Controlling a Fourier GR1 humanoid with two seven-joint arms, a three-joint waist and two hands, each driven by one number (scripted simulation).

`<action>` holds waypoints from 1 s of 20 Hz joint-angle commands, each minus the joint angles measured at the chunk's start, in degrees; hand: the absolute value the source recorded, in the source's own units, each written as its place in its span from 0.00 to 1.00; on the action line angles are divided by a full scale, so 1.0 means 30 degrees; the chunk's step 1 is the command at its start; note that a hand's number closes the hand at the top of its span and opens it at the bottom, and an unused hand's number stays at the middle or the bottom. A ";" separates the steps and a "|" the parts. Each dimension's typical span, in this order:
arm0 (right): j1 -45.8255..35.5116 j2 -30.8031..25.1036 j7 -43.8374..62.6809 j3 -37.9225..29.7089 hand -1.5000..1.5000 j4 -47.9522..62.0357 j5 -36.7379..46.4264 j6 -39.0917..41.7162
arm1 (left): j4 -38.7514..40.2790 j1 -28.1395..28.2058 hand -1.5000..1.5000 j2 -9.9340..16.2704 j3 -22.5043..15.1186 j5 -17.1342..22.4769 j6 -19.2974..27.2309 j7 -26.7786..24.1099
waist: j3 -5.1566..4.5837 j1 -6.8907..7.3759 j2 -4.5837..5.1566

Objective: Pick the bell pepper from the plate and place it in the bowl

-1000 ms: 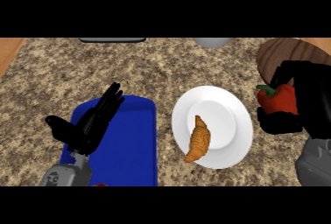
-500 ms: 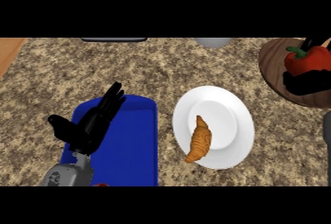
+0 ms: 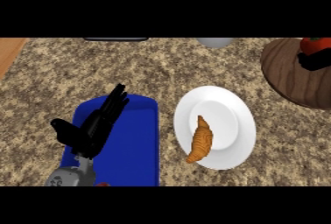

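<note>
1. The bell pepper (image 3: 315,44), red, sits at the desk's (image 3: 161,65) far right corner, over the brown bowl (image 3: 294,72).
2. The right hand (image 3: 314,61) shows only as a dark shape just below the pepper; I cannot tell whether it pinches it.
3. The left hand (image 3: 90,127) rests with straight, closed-up fingers above a blue tray (image 3: 132,148) near the front edge.
4. The white plate (image 3: 223,109), mid-desk, holds a croissant (image 3: 201,140).

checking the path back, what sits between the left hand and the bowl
In the head view, the white plate with a croissant lies between the left hand and the wooden bowl, with bare counter on either side of it.
</note>
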 commanded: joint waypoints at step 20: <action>-0.4686 -0.3389 -0.7259 -0.4073 0.00 1.9893 0.0088 -0.7381 | 0.0003 -0.0800 0.50 0.0019 0.0098 0.0262 -0.0617 0.0438 | 0.0036 0.0856 0.0407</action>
